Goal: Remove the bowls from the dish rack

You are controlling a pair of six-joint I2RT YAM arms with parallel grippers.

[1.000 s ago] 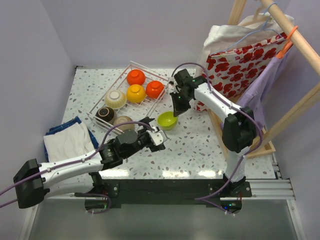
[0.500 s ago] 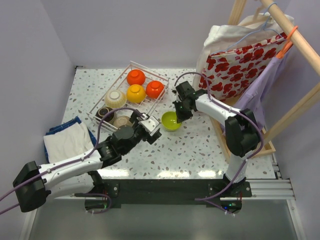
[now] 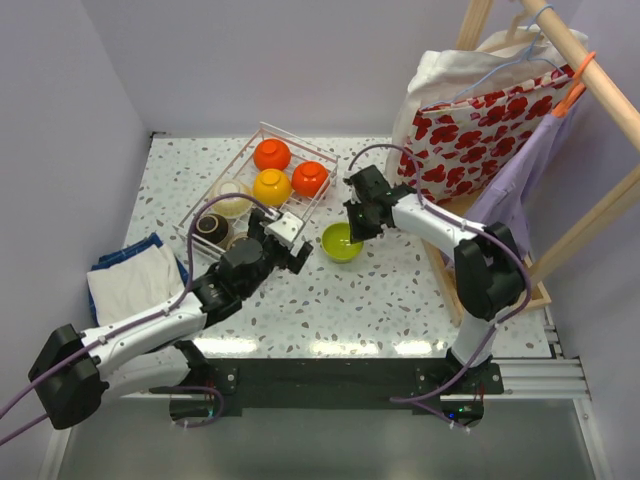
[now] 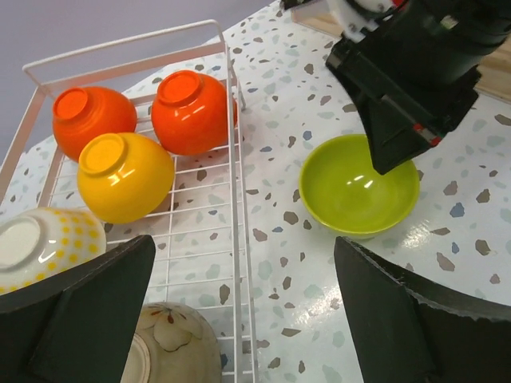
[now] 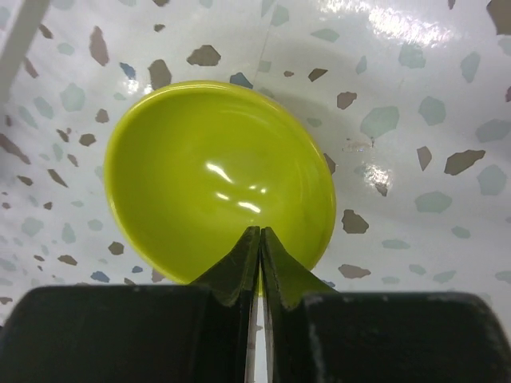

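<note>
From above, the green bowl (image 3: 341,243) stands upright on the table (image 3: 400,290) just beside the rack (image 3: 300,141), so it counts as unloaded. The right gripper (image 3: 355,225) hangs at its rim. The left gripper (image 3: 283,243) is over the rack's near corner. In its wrist view the fingers (image 4: 88,311) are wide apart and empty, probably to take the tan bowl (image 4: 172,347). In the right wrist view the jaws are pressed together over the near rim, and I see nothing between them.

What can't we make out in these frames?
Tan bowl: top view, mostly under the left arm; left wrist view, cut by the bottom edge.
Cream bowl: left wrist view, cut by the left edge.
Lime green bowl near rim: right wrist view, behind the right claw; contact unclear.
</note>
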